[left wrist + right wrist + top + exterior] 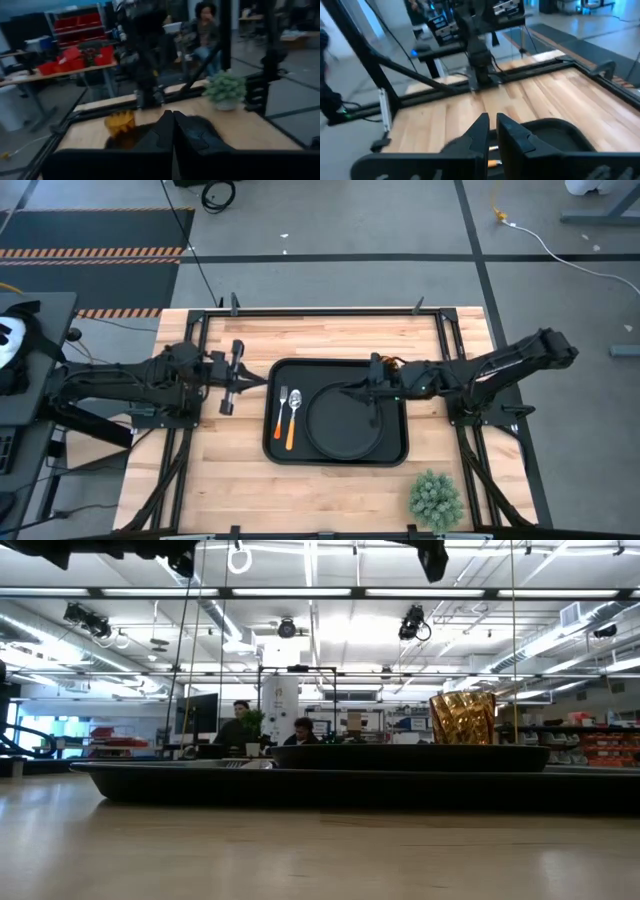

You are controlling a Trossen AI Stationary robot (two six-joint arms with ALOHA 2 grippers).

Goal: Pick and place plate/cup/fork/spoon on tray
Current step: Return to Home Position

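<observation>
The black tray [274,448] lies mid-table. On it rest the round black plate [343,425] on the right part, and the fork [283,402] and the spoon [293,416] side by side on the left part. The amber cup [120,123] stands upright at the tray's far right corner, also seen in the low view [462,718], and is mostly hidden under my right arm in the high view. My right gripper [347,390] hovers over the plate's far rim, fingers nearly together, empty. My left gripper [262,383] is shut and empty just left of the tray.
A green spiky plant [436,498] stands near the table's front right corner. A dark metal frame runs along the table's far edge and sides. Bare wood lies in front of the tray and at the table's left. People sit in the room beyond.
</observation>
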